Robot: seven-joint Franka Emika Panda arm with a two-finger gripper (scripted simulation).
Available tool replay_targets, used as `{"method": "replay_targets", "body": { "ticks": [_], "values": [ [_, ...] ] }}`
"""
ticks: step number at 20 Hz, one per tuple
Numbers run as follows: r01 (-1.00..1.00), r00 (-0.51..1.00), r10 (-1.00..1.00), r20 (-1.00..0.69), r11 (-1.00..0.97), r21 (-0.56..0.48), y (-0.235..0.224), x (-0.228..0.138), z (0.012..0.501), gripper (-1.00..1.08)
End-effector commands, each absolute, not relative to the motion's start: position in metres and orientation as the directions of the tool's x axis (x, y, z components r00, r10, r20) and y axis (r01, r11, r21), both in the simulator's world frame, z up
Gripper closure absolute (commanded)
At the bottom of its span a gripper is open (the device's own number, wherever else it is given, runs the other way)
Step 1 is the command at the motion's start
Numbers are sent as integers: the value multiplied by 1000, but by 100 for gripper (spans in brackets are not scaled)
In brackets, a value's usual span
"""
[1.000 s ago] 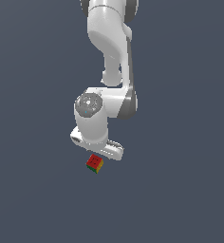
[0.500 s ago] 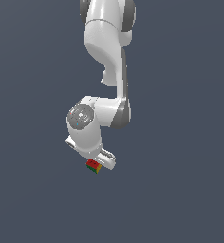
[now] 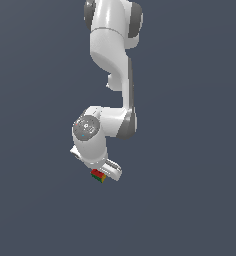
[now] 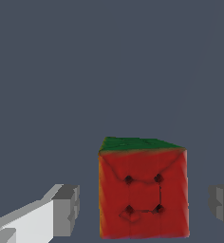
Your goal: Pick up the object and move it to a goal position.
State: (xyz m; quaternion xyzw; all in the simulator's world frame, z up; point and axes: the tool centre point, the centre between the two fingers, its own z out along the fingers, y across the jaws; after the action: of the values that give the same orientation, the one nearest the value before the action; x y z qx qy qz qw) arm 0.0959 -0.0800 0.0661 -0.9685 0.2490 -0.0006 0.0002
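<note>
In the exterior view, one arm hangs over plain grey ground, with one small cube [image 3: 98, 176] just under its gripper [image 3: 101, 174] and open room on every side. In the wrist view, that cube [image 4: 142, 192] sits between two grey fingers [image 4: 66, 209], a gap on each side; the gripper [image 4: 144, 209] is released.

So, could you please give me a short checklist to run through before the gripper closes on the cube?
1. Cube lies between the fingers: ok.
2. Gaps show on both sides of the cube, so the gripper is open: ok.
3. Cube centred in the gap: ok.
4. Fingers low enough around the cube: cannot tell, the gripper hides them in the exterior view.
5. Goal position visible: not ok, no marker shows in either view.
</note>
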Motion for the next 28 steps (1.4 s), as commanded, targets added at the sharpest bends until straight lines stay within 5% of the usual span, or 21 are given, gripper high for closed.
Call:
{"method": "replay_targets", "body": {
  "ticks": [1, 10, 11, 28],
  "values": [
    [-483, 875, -483, 0, -875, 0, -80, 95, 51, -92],
    [-485, 875, -485, 0, -875, 0, -81, 96, 33, -92],
    [-485, 875, -485, 0, -875, 0, -81, 96, 33, 108],
    [-485, 875, -485, -1, -875, 0, -86, 90, 34, 108]
  ]
}}
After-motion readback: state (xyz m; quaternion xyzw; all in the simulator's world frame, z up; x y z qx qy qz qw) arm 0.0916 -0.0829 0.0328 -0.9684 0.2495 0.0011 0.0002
